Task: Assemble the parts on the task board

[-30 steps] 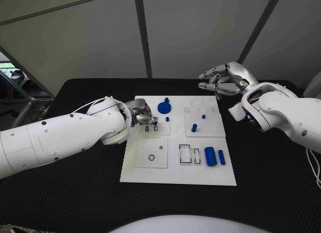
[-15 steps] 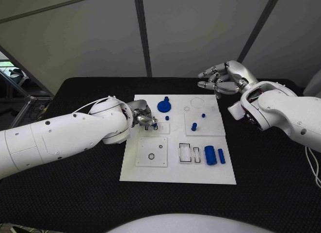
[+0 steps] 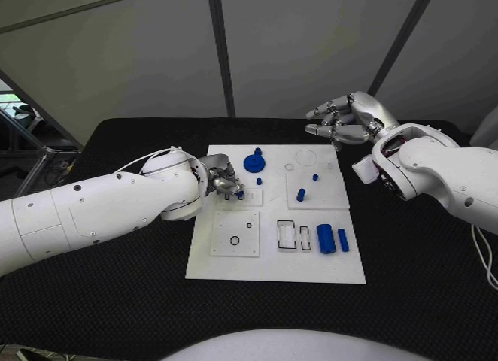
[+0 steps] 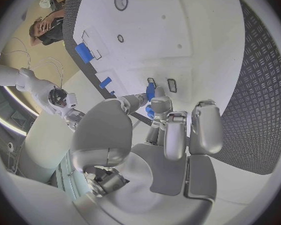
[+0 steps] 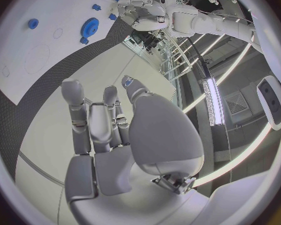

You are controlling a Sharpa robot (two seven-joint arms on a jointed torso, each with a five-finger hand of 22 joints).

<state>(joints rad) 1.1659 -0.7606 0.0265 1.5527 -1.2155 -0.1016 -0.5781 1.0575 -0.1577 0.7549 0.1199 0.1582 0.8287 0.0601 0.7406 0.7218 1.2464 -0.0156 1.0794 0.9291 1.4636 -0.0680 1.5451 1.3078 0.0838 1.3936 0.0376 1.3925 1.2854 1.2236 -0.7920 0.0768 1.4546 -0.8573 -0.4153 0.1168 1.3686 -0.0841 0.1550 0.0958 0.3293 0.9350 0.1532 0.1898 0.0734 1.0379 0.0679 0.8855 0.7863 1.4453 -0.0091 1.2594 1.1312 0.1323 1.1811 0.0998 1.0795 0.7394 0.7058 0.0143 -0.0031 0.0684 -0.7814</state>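
Left hand [image 3: 223, 183] low over board [image 3: 276, 263], pinching small blue part [image 4: 150, 91] at fingertips right above paired slots [image 4: 160, 84] near board's left edge, likely to seat it. Right hand [image 3: 347, 122] raised beyond board's far right corner, fingers curled, holding nothing, parked clear. Gear [image 3: 254, 163] standing nearby

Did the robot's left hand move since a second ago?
No, hardly at all. The left hand still sits over the same small slots near the task board's left edge, beside the blue gear, holding a small blue part.
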